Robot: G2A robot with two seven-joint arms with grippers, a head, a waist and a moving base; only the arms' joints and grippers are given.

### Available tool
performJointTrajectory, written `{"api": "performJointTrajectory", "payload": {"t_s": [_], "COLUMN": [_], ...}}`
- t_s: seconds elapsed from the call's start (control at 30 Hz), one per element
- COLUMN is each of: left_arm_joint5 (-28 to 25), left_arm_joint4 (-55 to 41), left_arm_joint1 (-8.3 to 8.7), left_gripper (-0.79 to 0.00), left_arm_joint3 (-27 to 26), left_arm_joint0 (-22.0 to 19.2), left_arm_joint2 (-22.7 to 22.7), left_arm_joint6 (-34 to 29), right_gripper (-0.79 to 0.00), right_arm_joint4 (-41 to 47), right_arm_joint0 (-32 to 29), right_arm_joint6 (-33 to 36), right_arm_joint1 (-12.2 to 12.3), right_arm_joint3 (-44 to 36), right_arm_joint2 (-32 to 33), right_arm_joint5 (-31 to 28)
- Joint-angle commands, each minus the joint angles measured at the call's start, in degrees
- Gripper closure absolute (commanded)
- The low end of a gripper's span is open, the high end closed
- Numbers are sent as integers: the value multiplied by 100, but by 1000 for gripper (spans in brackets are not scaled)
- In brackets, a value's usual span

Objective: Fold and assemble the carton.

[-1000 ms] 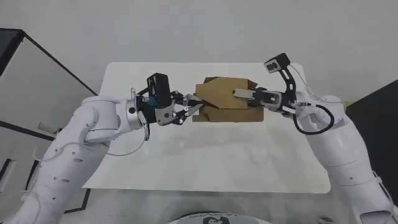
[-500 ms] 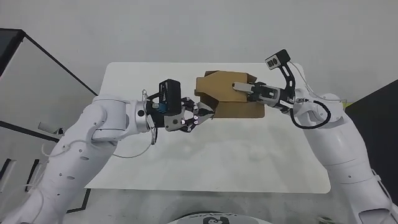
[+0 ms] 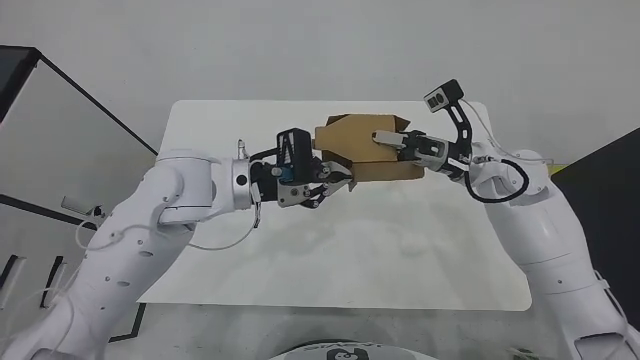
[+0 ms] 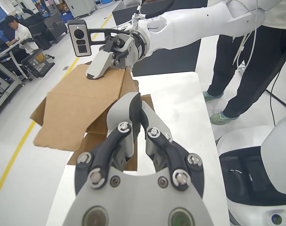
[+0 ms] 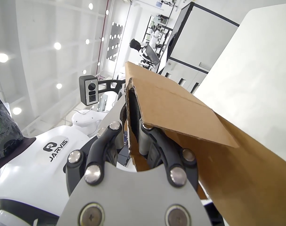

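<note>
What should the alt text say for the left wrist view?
The left gripper pinches the near flap of a half-open cardboard carton held above a white table. The right gripper clamps its far top edge.

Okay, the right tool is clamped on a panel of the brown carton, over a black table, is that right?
Not quite. The table is white, not black, as the top view shows. The rest holds: the right tool is clamped on a panel of the brown carton.
</note>
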Motion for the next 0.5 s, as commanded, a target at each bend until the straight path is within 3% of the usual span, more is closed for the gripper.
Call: {"api": "performJointTrajectory", "payload": {"t_s": [0.0,0.47], "left_arm_joint5": [-3,47], "left_arm_joint4": [4,87], "left_arm_joint1": [-6,-24], "left_gripper": [0,0], "left_arm_joint3": [31,117], "left_arm_joint0": [-15,-47], "left_arm_joint2": [20,41], "left_arm_joint6": [11,-3], "right_gripper": [0,0], "right_arm_joint4": [29,308], "right_arm_joint0": [12,130], "right_arm_joint6": [24,235], "right_arm_joint1": [-5,-60], "right_arm_joint3": [18,211], "right_arm_joint2": [-15,-169], "right_arm_joint5": [19,163]}}
